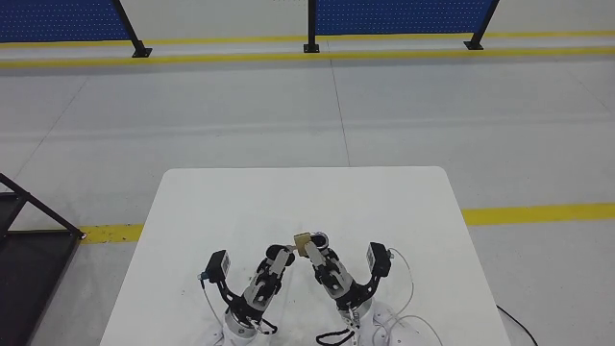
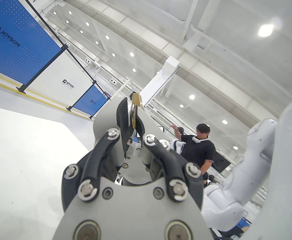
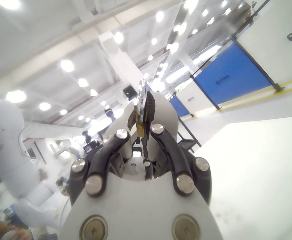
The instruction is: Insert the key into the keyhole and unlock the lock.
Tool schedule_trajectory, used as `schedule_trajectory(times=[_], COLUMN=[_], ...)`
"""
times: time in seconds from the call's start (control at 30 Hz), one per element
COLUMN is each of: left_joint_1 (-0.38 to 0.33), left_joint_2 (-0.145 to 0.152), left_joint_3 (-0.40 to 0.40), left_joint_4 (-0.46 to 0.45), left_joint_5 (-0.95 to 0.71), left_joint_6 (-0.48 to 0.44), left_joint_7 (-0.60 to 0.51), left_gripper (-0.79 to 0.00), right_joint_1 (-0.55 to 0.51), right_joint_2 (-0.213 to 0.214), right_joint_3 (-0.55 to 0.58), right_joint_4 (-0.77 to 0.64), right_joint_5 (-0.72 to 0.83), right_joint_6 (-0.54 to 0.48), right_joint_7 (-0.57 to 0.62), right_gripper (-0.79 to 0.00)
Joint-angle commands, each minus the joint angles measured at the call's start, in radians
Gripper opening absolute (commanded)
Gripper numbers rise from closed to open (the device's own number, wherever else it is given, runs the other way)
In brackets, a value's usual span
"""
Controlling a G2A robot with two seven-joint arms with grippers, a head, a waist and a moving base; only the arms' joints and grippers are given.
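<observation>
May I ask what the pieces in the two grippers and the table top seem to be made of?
Yellow piece in the left gripper: likely brass or brass-plated metal, with a bright glint. Silvery piece in the right gripper: metal too, a shiny round part and a brass-coloured part. Table top: smooth matte white, perhaps laminate; the look leaves it open.

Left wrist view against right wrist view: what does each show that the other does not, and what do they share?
Left wrist view: the left gripper closing on a thin brass-coloured metal piece that sticks out past its fingertips. Right wrist view: the right gripper shut on a round silver metal piece, with a brass-coloured part deeper between its fingers. Both: a corner of the white table, and blue and white partition panels along a yellow floor line.
</observation>
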State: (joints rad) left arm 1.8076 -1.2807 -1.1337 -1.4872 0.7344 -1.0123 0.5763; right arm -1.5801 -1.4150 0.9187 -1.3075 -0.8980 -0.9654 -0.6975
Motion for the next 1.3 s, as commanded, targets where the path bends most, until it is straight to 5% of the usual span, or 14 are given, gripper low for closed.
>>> schedule_trajectory(times=[0.0,0.13,0.73,0.8,0.83,1.27], left_joint_1=[-0.001,-0.001,0.011,0.012,0.011,0.007], left_joint_2=[0.001,0.002,0.001,0.0,0.0,-0.001], left_joint_3=[0.0,-0.001,-0.031,-0.029,-0.028,-0.026], left_joint_4=[0.0,0.0,0.006,0.01,0.012,0.026], left_joint_5=[0.004,0.012,0.185,0.197,0.202,0.215], left_joint_6=[0.0,0.0,0.031,0.034,0.033,0.024], left_joint_7=[0.002,0.008,0.088,0.101,0.106,0.126], left_gripper=[-0.677,-0.785,-0.785,-0.606,-0.594,-0.631], right_joint_1=[-0.001,-0.003,-0.012,-0.012,-0.012,-0.014], right_joint_2=[0.0,0.001,0.008,0.009,0.01,0.014], right_joint_3=[0.001,0.002,0.011,0.013,0.014,0.022], right_joint_4=[-0.002,-0.005,-0.017,-0.019,-0.02,-0.028], right_joint_5=[0.002,0.006,0.049,0.056,0.06,0.094], right_joint_6=[0.0,0.001,-0.011,-0.014,-0.013,-0.028], right_joint_7=[0.006,0.017,0.095,0.103,0.107,0.156], right_gripper=[-0.785,-0.785,-0.785,-0.785,-0.785,-0.785])
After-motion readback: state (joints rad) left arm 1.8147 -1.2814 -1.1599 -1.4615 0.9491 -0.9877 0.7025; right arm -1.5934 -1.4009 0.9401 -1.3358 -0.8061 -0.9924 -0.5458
